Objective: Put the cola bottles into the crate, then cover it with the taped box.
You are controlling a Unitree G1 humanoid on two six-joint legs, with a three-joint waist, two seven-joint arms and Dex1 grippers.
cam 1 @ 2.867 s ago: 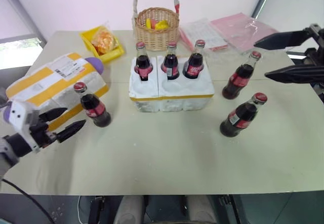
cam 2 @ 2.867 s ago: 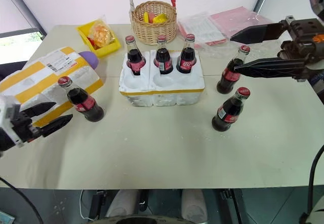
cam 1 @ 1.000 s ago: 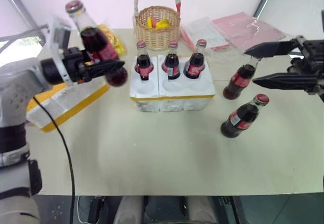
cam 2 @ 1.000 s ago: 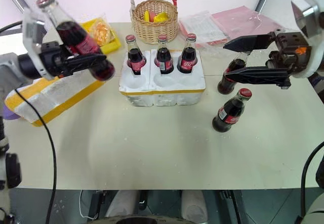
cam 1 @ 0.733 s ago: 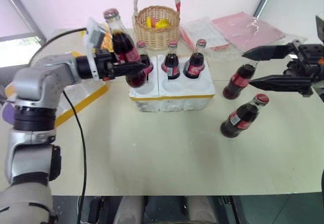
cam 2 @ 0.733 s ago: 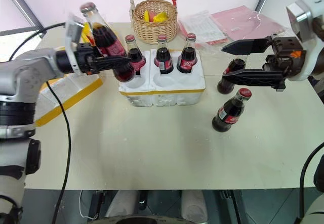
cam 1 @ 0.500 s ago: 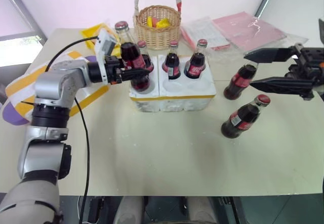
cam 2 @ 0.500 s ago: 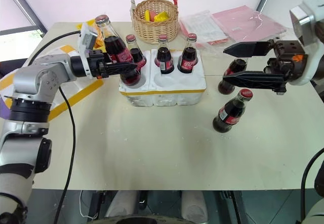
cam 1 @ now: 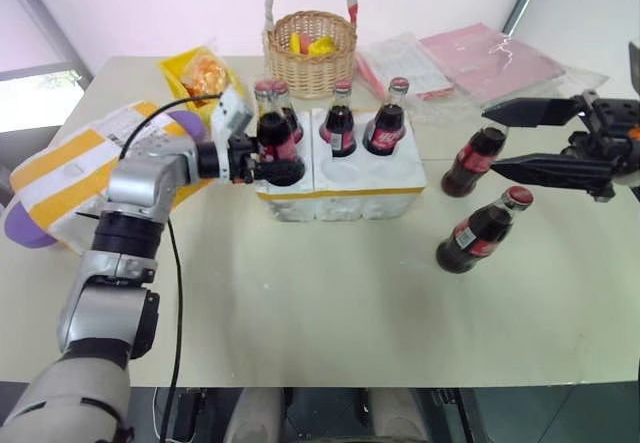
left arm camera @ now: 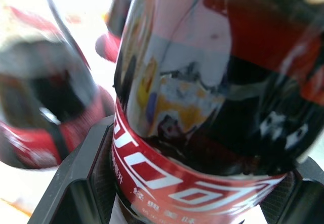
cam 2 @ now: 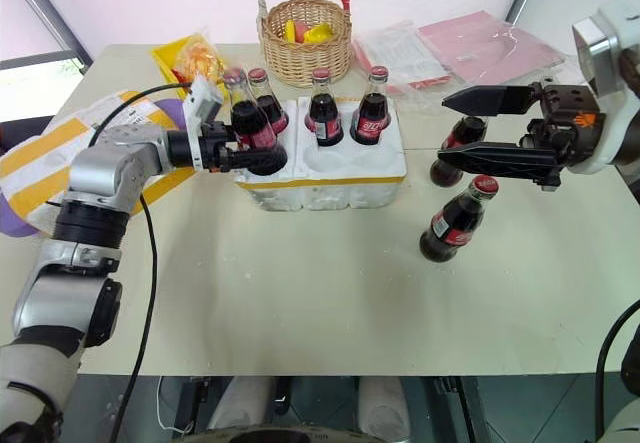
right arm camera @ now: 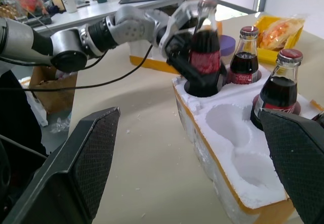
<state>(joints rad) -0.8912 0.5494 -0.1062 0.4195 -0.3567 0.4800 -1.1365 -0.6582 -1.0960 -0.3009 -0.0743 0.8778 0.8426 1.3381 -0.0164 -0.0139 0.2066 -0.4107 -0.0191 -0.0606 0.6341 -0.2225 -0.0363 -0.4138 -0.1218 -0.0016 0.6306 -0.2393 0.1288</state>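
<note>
My left gripper (cam 2: 254, 159) is shut on a cola bottle (cam 2: 243, 123), red-capped with a red label (left arm camera: 192, 186). The bottle's base is down in the front-left well of the white foam crate (cam 2: 330, 181). Three more cola bottles stand in the crate's back row (cam 1: 339, 126). Two loose cola bottles stand to the right of the crate, one farther back (cam 1: 471, 160) and one nearer (cam 1: 479, 229). My right gripper (cam 2: 445, 123) hovers open above the farther one. The taped box (cam 1: 62, 168), banded in yellow, lies at the far left.
Behind the crate stands a wicker basket (cam 1: 310, 51) with a tall handle. A small yellow tray (cam 1: 198, 79) of snacks sits to the left of the basket. Clear and pink plastic packets (cam 1: 470, 61) lie at the back right. Bare tabletop (cam 1: 330, 293) stretches in front of the crate.
My left arm carried the bottle from the table beside the taped box up and rightward into the crate's front-left well. The right gripper stayed open in place.
</note>
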